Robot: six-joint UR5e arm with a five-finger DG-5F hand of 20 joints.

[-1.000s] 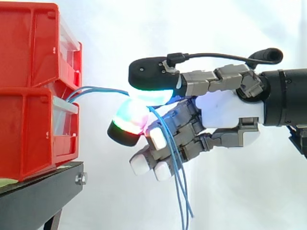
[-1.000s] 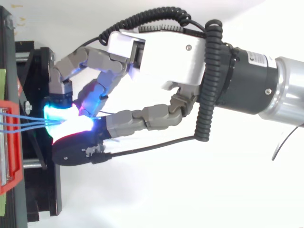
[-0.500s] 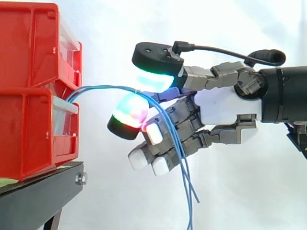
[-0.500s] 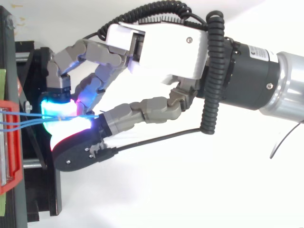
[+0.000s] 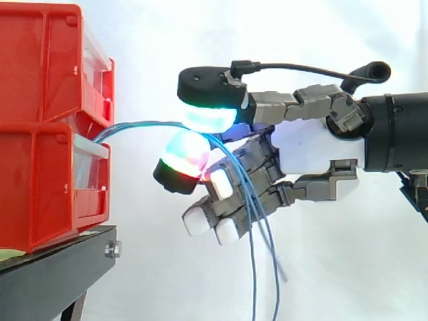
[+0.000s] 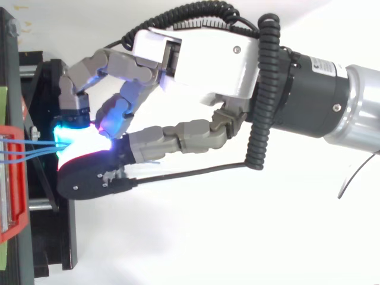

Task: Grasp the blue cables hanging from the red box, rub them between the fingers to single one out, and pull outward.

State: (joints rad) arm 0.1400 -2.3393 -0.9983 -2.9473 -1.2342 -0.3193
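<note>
White curtain, black stand, red bins; hand pinches blue cables.

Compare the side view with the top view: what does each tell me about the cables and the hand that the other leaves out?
Side view: the blue cables leave the gap between two stacked red boxes, arch across to the fingers, then hang loose below the hand. A black stand carries the boxes. Top view: the cables run as separate strands from the box edge and converge at the fingers. Both: the fingers pinch the cables a short way out from the boxes.
</note>
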